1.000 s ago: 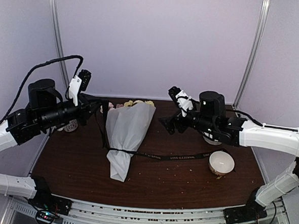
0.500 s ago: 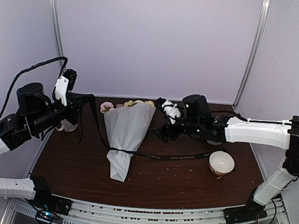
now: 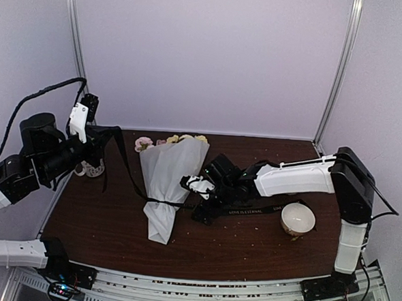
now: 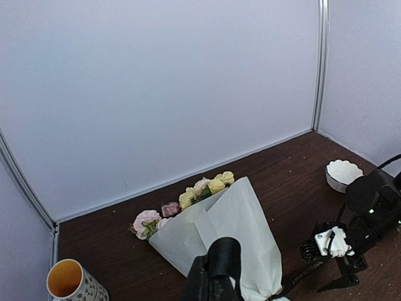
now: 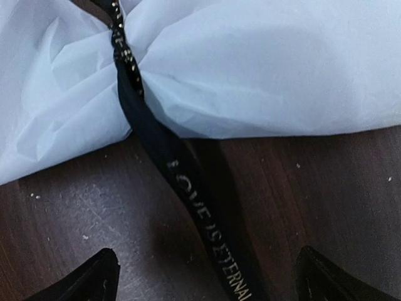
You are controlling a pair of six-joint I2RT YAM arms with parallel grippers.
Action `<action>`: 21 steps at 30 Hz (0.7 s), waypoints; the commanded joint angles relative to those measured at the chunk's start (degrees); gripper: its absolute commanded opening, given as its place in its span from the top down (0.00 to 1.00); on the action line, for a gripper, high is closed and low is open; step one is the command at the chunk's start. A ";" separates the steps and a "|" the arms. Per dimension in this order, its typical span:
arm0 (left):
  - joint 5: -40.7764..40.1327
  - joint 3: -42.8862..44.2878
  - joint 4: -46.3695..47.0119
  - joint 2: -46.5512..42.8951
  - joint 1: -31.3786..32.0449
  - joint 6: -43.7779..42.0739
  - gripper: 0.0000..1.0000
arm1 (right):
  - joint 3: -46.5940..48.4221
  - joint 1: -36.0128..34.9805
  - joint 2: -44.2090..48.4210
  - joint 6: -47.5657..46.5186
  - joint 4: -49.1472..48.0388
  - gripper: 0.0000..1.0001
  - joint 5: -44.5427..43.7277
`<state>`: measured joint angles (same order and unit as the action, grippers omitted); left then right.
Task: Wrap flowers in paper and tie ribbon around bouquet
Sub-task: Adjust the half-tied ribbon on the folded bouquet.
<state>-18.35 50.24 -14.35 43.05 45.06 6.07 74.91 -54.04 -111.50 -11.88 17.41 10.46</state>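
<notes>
Soft, even light, bright walls, no harsh glare anywhere.
In the right wrist close-up, the paper (image 5: 250, 63) glows almost white, the ribbon (image 5: 188, 194) throws a faint blurred shadow on the dark table (image 5: 344, 200), and its lettering stays sharp.

pale grey-white paper cone bouquet (image 3: 171, 176) lying flat at frame centre, wide end toward top, yellow and pink blooms (image 3: 181, 140) poking out there, narrow black light-lettered ribbon (image 3: 245, 210) cinched round the cone's lower neck, one end lifted toward upper left, other lying flat to the right
</notes>
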 commanded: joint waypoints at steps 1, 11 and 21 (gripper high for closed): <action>-2.40 -0.64 1.02 -1.21 -0.07 0.20 1.00 | 4.79 0.05 -4.01 -1.60 1.53 0.03 -2.21; -5.93 -0.25 0.99 -0.66 -0.15 0.79 1.00 | 7.26 0.19 -6.64 -2.82 2.88 0.74 -1.84; -22.07 0.92 -2.75 -1.91 -0.78 2.72 1.00 | 0.10 1.20 -1.61 -0.12 3.60 1.00 -3.75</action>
<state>-29.32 50.11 -15.16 41.74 44.99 6.81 79.00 -53.58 -117.67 -14.48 19.75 8.84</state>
